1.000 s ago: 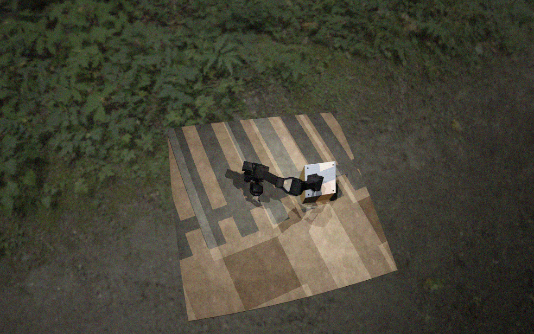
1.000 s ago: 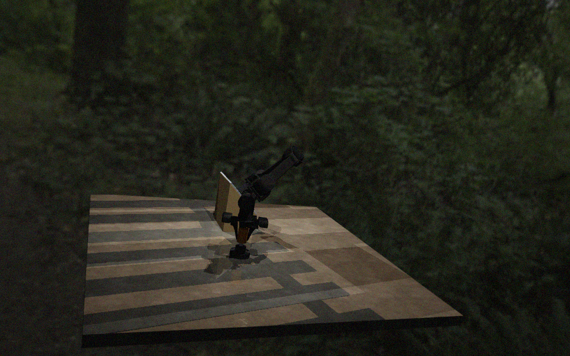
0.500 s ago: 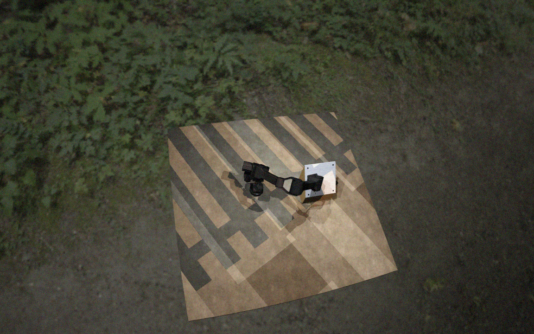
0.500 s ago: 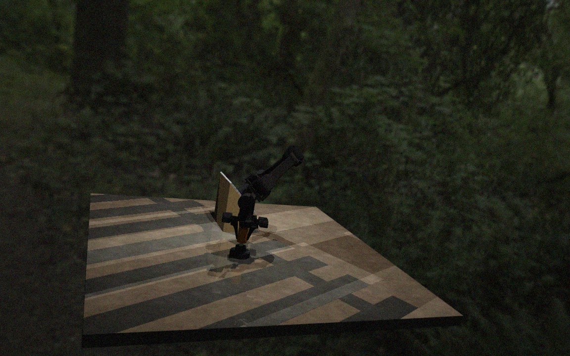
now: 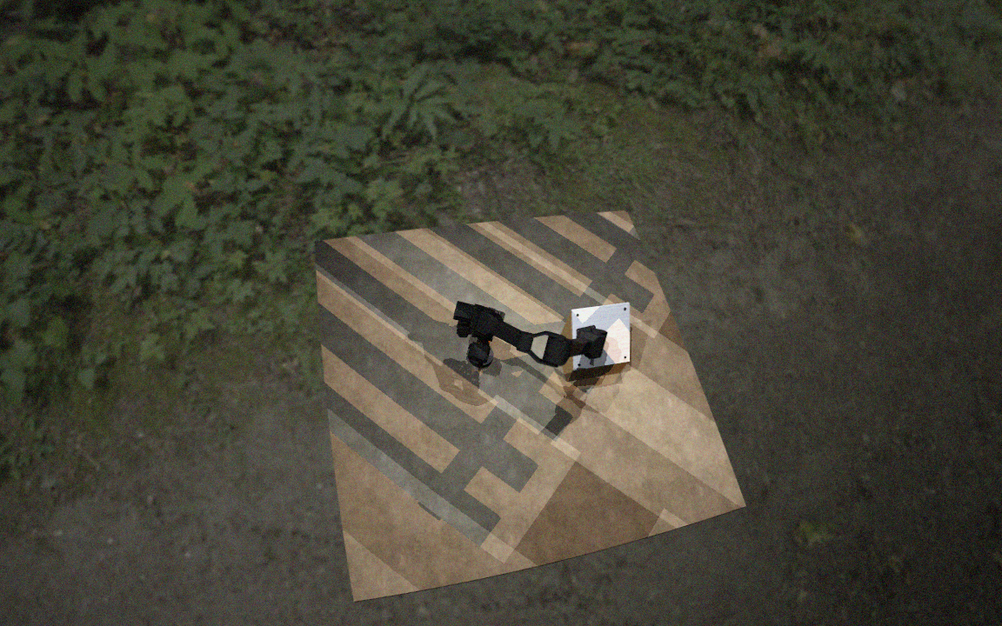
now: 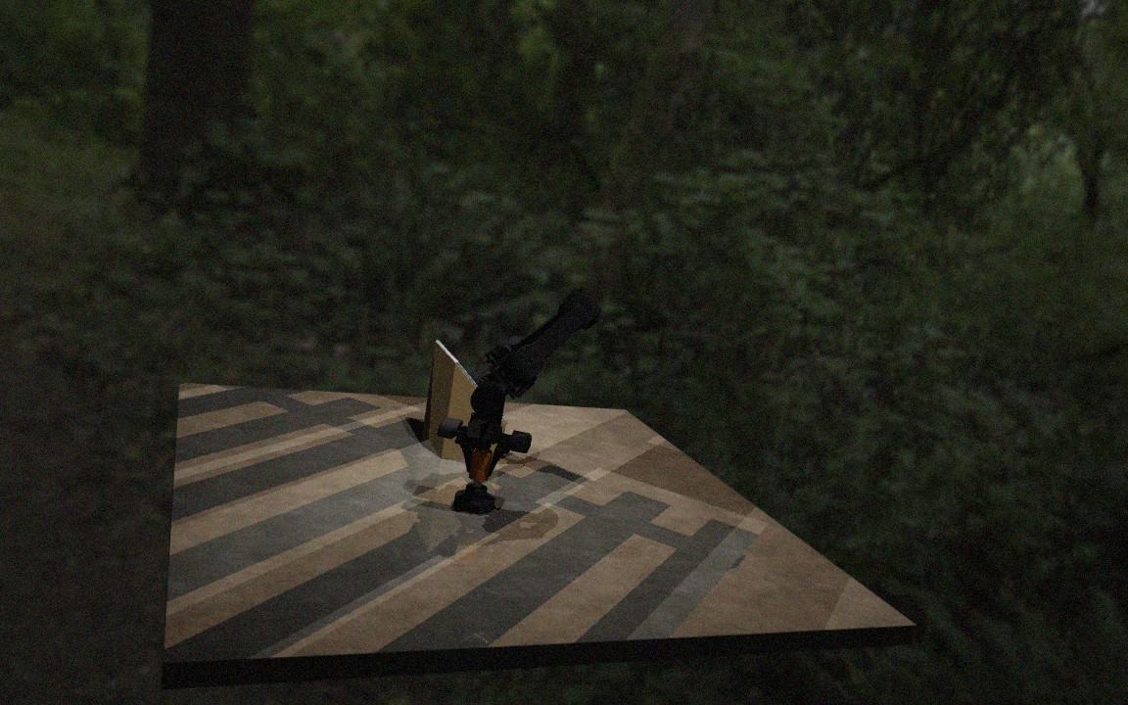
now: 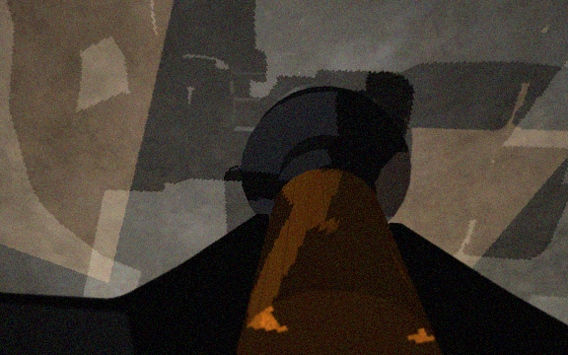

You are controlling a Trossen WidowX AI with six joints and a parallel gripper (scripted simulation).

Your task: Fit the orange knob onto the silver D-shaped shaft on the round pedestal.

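Observation:
The orange knob (image 6: pixel 481 461) (image 7: pixel 333 261) stands upright between the two black fingers of my gripper (image 6: pixel 480 474) (image 7: pixel 326 230), which is shut on it. The dark round pedestal (image 6: pixel 473 503) (image 7: pixel 284 123) (image 5: pixel 477 362) stands on the table directly below the knob. In the exterior view the knob's lower end is just above the pedestal's raised centre. In the wrist view the knob covers the front part of that centre. The shaft, its flat side and the knob's hole cannot be made out. In the top view the arm hides the knob.
The arm stands on a white plate (image 5: pixel 617 330) on top of a wooden block (image 6: pixel 447 411), beside the pedestal. Striped light and hard shadows cross the table (image 5: pixel 590 506) (image 6: pixel 288 595). The table's edges are well away from the pedestal.

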